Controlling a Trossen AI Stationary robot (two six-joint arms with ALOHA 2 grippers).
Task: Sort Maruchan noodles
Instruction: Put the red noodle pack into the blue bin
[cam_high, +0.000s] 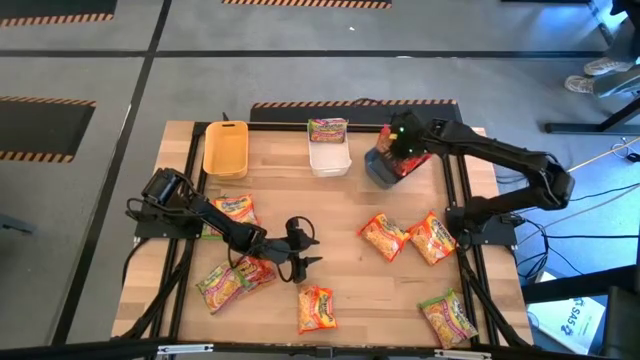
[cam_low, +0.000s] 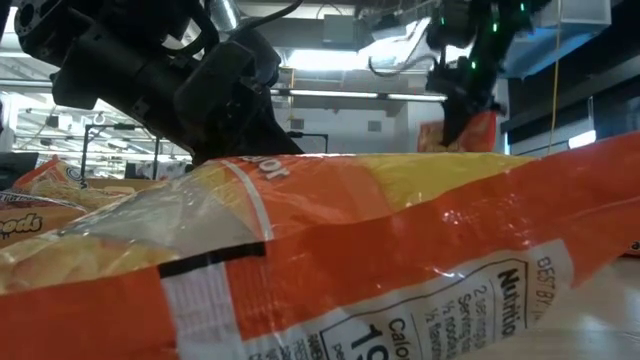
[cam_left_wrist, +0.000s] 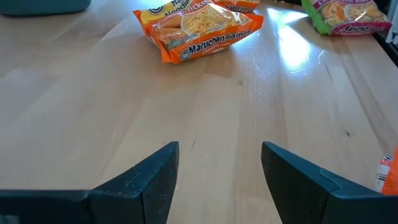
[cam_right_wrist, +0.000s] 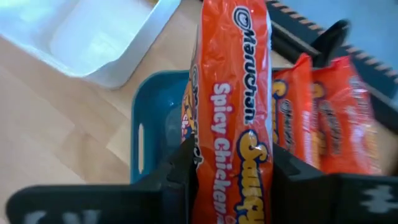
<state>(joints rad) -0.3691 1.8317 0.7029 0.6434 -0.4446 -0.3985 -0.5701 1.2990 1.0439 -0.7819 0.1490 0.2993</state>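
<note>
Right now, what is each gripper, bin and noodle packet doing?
Left gripper: open, empty, low over the wooden table.
Right gripper: holding a glossy red Spicy Chicken noodle packet upright above the teal plastic bin.
Teal plastic bin: already has red packets inside.
White plastic bin: a green-pink packet leans on its far rim.
Yellow plastic bin: looks empty.

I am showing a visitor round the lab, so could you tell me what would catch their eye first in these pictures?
Most striking is the red Spicy Chicken packet held upright in the right gripper over the dark bin at the table's far right, where other red packets already stand. Next, orange packets lie scattered over the wooden table, with the left gripper open and empty above bare wood near the middle.
</note>
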